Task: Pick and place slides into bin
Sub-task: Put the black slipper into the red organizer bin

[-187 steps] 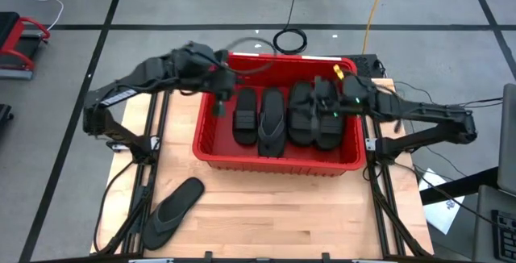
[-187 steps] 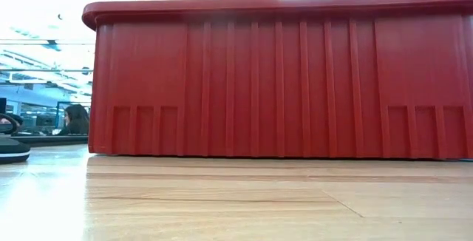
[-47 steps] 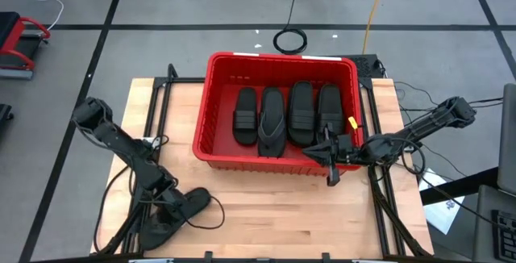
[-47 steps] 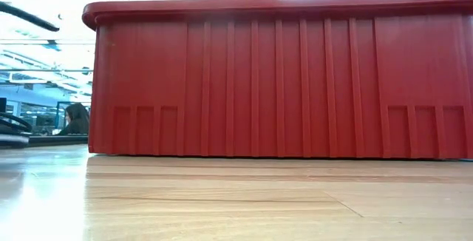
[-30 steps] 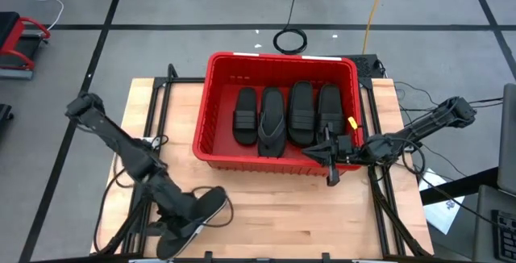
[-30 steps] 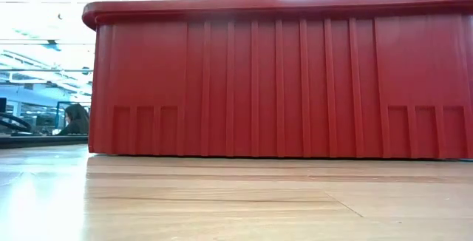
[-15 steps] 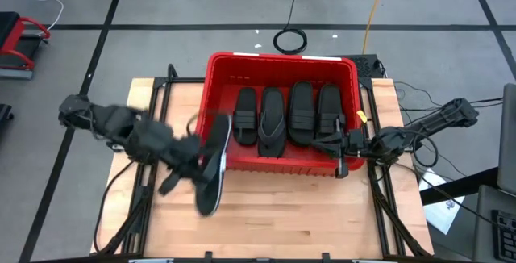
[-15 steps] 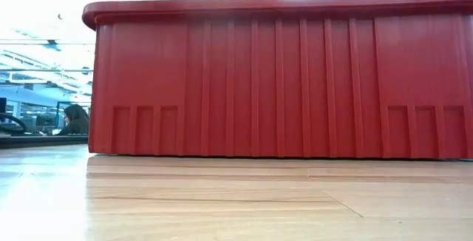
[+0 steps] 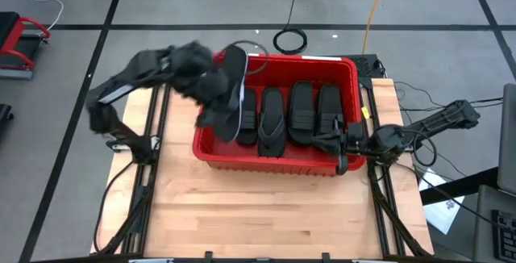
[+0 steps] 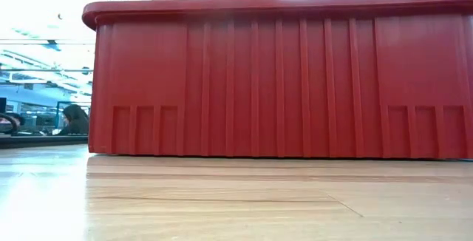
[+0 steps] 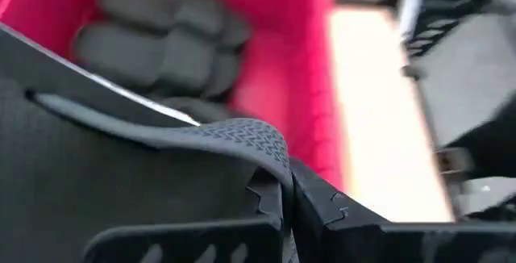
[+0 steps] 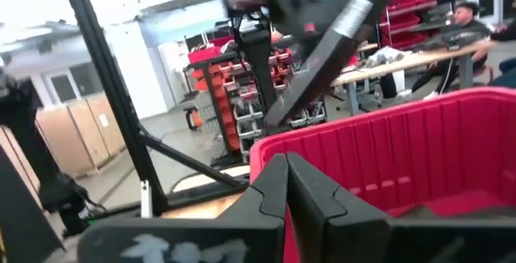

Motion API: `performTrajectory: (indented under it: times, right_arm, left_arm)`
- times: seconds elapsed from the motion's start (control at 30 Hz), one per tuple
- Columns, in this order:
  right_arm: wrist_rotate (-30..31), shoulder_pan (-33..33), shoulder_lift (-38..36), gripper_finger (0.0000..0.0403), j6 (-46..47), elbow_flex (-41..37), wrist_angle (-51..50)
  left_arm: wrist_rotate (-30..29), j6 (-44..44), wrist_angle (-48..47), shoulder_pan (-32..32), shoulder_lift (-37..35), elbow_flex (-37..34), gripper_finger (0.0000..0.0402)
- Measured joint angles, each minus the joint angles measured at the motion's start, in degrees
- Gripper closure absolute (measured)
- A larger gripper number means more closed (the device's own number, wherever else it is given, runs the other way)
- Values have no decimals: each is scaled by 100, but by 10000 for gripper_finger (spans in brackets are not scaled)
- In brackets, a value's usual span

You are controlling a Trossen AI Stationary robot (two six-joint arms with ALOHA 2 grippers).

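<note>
left gripper (image 9: 211,85): clamped on a black flip-flop (image 9: 235,93), upper left of the high view, over the bin's left end
right gripper (image 9: 343,144): fingers together, empty, at the bin's right wall
red bin (image 9: 278,162): centre, four sandals (image 9: 286,118) inside

Bright overhead light, low view bg blown out, wrist views motion-blurred.

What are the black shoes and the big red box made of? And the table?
The slides look like matte black rubber or foam: dull, no shine, and the one in the left claw shows a zigzag texture on its strap. The bin looks like molded plastic, smooth with a slight sheen and upright ribs. The table looks like pale wood planks, faintly glossy, perhaps varnished.
</note>
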Motion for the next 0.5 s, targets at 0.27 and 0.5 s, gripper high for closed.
performTrajectory:
  times: [0.27, 0.5]
  right_arm:
    - [44, -103, 0, 403, 550, 0, -7]
    - [55, -115, -2, 403, 627, 0, -4]
  left_arm:
    - [23, -224, 159, 819, 1191, 66, 401]
    - [298, -474, 234, 895, 1751, 41, 401]
